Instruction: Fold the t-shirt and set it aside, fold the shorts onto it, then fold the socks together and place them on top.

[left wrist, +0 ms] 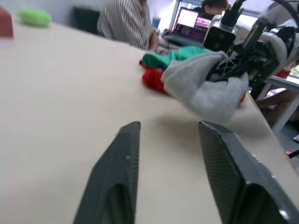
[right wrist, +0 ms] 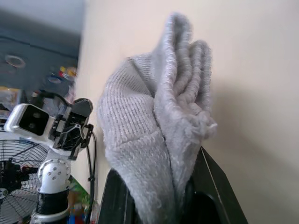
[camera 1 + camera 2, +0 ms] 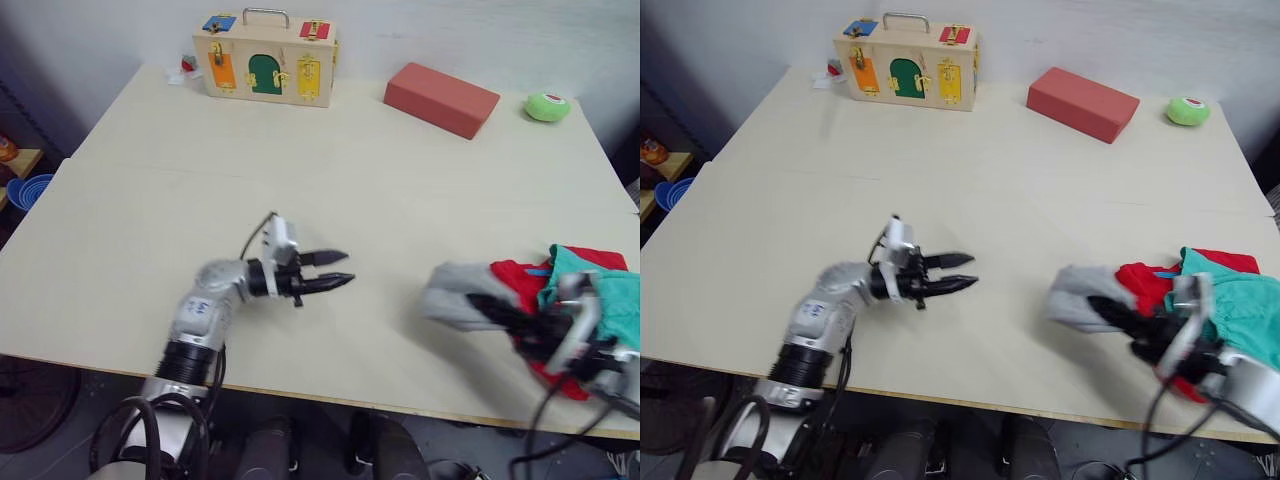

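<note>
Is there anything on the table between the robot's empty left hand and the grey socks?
No. In the left eye view only bare table lies between the open left hand and the socks, which the right hand grips.

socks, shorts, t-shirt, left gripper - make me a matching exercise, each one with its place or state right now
Things:
1. socks
2. shorts
3. t-shirt
4. left gripper

States:
A. open, holding nothing, over bare table
B. teal, lying on top of the red cloth at the table's right edge
C. grey, bunched between the right gripper's fingers
D. red, at the bottom of the pile

Pairs: 1-C, 2-B, 3-D, 4-A
</note>
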